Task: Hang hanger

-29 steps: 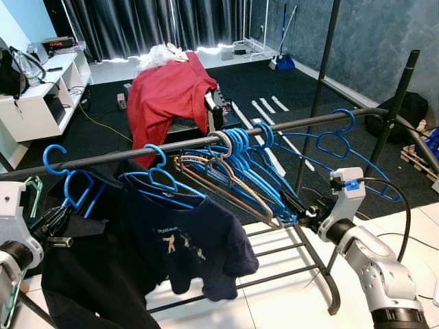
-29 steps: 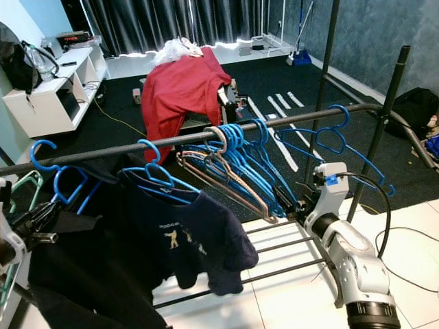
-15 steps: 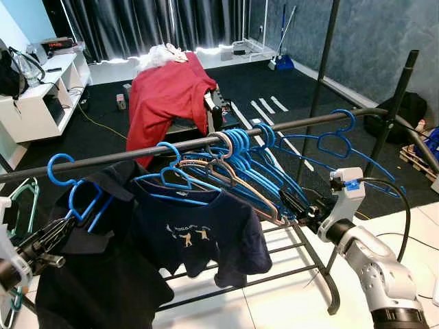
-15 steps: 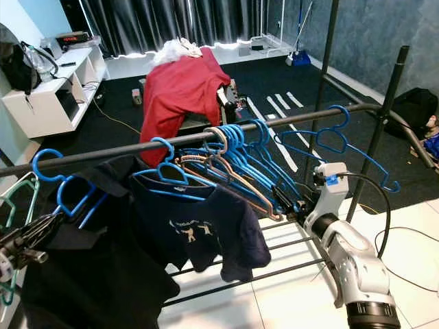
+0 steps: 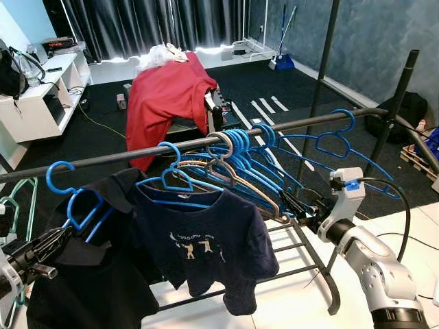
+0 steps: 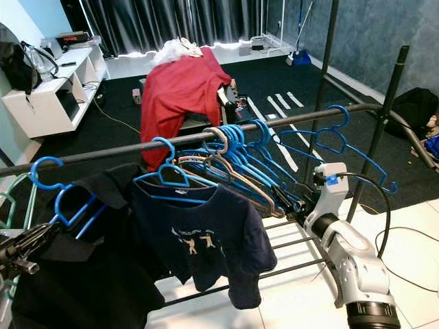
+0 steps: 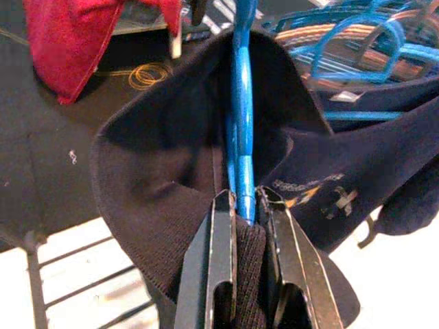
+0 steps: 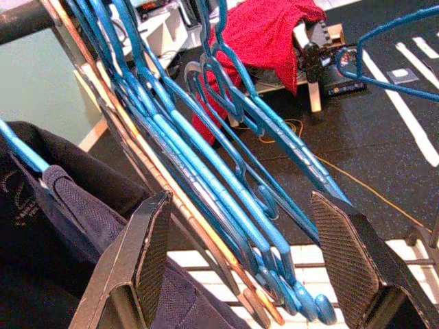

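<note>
While my left gripper (image 7: pixel 248 205) clamped the blue hanger (image 5: pixel 72 205) in front of the rail's (image 5: pixel 206 142) left end | right gripper (image 8: pixel 240 260) open beside spare hangers (image 5: pixel 254 164) | step: hanging not done yet, I judged | next: get the hook over the rail.

Rail (image 5: pixel 206 142): dark matt metal tube. Hangers (image 5: pixel 260 171): mostly glossy blue plastic, a few with a coppery metallic sheen. Navy T-shirt (image 5: pixel 206 247): soft matt cotton knit, small pale print on the chest. Dark garment (image 7: pixel 158 185) on the blue hanger (image 7: pixel 240 130): thicker knit, visible rib texture, matt. Left gripper (image 7: pixel 247 205): flat black metal fingers, scuffed edges. Right gripper (image 8: pixel 240 274): pads (image 8: pixel 154 247) with rough cross-hatched rubbery faces. Right arm (image 5: pixel 370 267): smooth silver satin shell. Red cloth (image 5: pixel 168 96): matt fabric. Floor (image 5: pixel 384 226): glossy white tile, then dark carpet.
</note>
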